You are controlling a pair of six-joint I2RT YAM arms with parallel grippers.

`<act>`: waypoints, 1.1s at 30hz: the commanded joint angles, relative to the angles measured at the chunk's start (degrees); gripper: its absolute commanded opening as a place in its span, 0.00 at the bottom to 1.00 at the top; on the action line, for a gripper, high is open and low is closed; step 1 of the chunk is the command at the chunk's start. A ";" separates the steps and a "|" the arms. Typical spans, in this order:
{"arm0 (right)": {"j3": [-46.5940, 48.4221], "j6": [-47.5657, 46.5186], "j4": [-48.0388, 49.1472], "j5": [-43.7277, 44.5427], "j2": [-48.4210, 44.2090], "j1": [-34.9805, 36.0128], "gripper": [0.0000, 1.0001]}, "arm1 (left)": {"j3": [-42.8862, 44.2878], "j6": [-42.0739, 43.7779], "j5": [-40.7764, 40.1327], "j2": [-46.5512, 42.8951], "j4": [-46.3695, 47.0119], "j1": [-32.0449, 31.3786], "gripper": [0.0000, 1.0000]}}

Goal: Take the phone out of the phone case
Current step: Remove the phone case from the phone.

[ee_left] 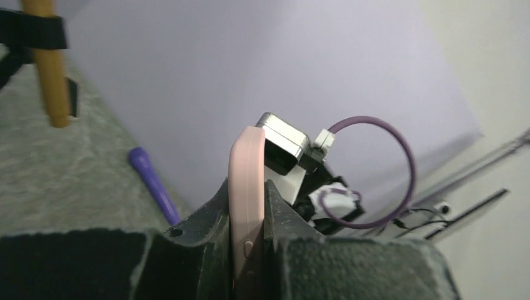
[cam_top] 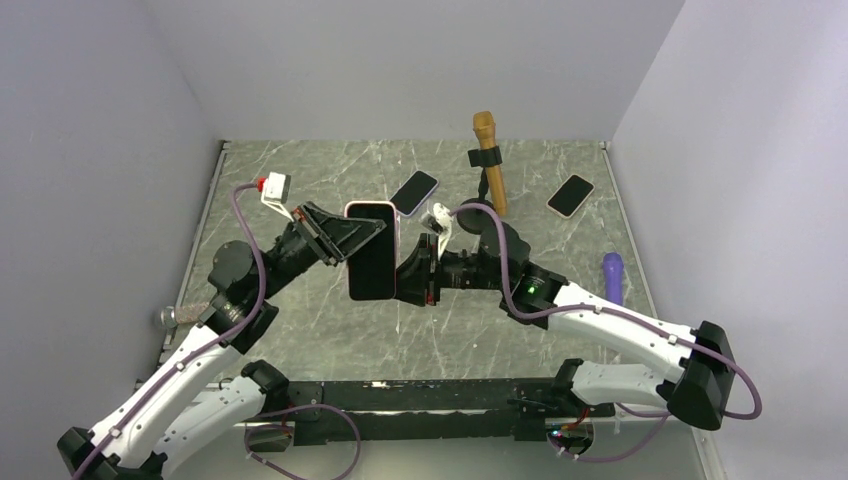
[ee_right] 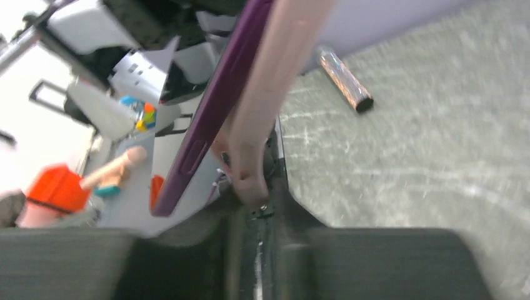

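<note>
Above the grey marbled surface (cam_top: pixel 330 165), the left fingers (ee_left: pixel 217 214) pinch the pink silicone phone case (ee_left: pixel 247 165) by 1 side. The right fingers (ee_right: pixel 282 215) clamp its opposite side, with the purple-edged black phone (ee_right: pixel 222 100) partly peeled out.

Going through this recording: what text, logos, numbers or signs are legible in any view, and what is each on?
No text is readable in any view.
held phone in its pink case: dark screen, no marks seen.
mid-table phone and far-right phone: blank dark screens.
coloured clutter in the right wrist view: too blurred to read.
</note>
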 commanded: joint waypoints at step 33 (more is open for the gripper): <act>-7.32 36.90 12.48 3.00 -4.93 -0.67 0.29 | -5.05 7.59 -15.15 -11.56 -3.80 -2.82 0.00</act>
